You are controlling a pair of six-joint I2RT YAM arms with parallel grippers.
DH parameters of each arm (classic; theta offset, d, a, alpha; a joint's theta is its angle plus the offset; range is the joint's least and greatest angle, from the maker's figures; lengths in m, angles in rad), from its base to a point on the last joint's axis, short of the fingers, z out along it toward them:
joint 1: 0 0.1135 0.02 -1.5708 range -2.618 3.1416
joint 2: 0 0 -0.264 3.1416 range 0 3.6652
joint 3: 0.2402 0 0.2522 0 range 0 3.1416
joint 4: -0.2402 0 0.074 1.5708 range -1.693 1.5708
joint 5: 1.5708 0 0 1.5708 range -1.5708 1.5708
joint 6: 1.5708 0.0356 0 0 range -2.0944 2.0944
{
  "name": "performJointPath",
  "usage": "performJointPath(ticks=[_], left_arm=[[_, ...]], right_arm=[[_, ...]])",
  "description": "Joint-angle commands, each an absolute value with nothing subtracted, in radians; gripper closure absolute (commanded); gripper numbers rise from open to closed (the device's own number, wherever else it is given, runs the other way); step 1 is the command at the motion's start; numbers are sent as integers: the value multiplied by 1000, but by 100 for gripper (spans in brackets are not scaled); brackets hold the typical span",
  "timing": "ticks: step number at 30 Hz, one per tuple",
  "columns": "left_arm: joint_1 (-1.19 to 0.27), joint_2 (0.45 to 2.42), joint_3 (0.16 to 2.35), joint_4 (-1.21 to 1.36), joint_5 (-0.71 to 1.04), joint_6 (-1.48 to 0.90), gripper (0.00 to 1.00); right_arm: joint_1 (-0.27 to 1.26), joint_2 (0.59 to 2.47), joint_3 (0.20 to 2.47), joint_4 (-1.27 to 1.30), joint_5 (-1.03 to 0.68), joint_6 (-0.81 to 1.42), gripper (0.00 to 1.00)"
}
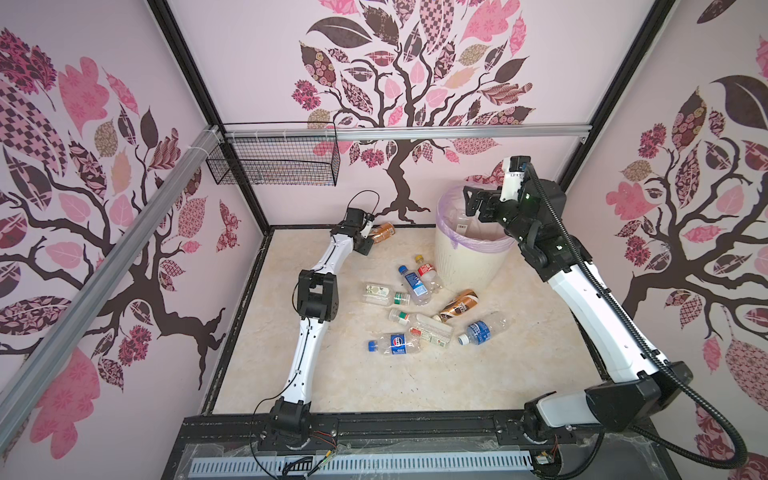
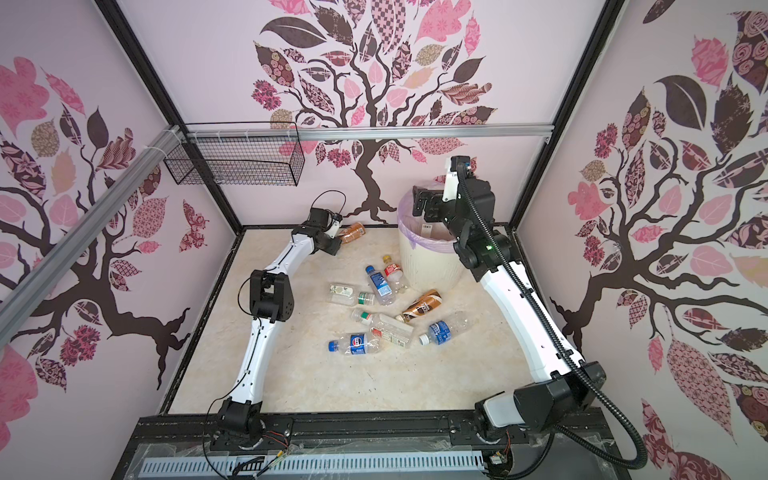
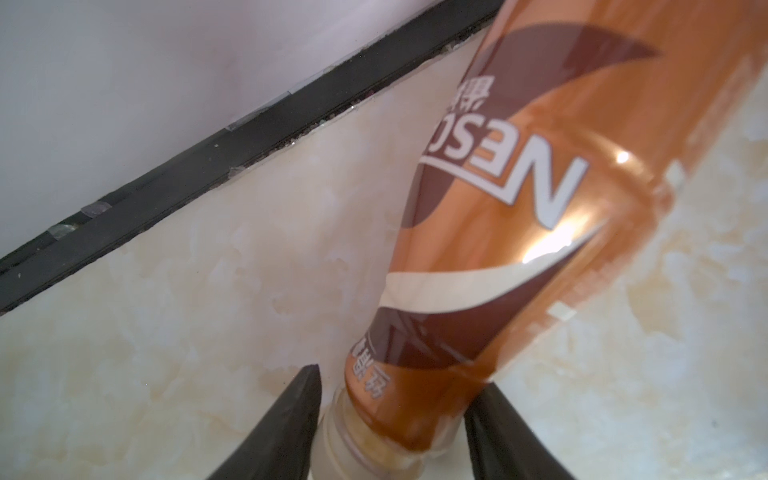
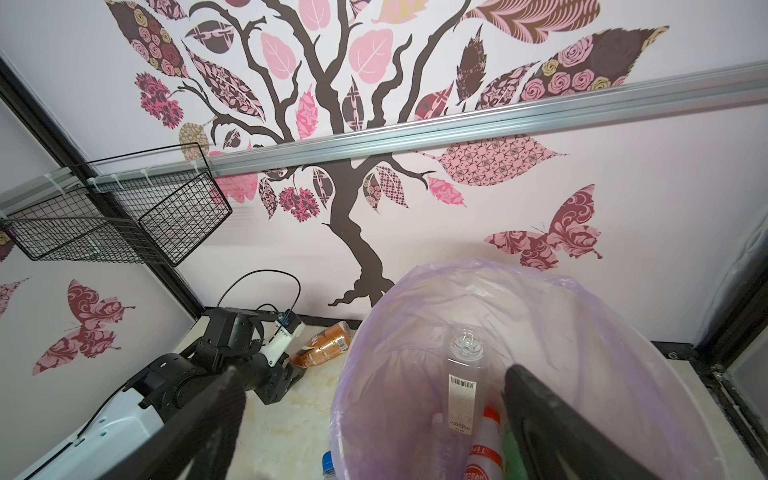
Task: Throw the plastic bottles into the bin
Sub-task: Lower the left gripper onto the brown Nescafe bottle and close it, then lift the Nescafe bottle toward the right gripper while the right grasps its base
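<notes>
Plastic bottles (image 1: 413, 284) scattered on surface (image 1: 374, 382) beside bin (image 1: 469, 266), more inside it | brown-orange bottle (image 3: 498, 208) left of bin; left gripper (image 3: 397, 382) straddles its neck, cannot tell if pinching | right gripper (image 4: 374, 372) spread wide above bin's mouth

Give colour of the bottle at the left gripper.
Orange-brown bottle, white lettering; clearest in the left wrist view.
</notes>
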State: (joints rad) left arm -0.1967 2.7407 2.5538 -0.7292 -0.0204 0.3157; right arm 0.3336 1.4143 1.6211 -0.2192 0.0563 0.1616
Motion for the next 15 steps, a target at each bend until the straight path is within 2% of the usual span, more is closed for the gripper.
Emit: performJointPath(ticks=[1, 5, 15], left_arm=[[-204, 2759, 2563, -740, -6, 311, 52], [-224, 2707, 2469, -696, -25, 339, 65], [-234, 2555, 2419, -707, 11, 263, 72]], right_arm=[[339, 1369, 1620, -193, 69, 173, 0], [339, 1369, 1616, -199, 69, 180, 1], [339, 1396, 1649, -254, 20, 247, 0]])
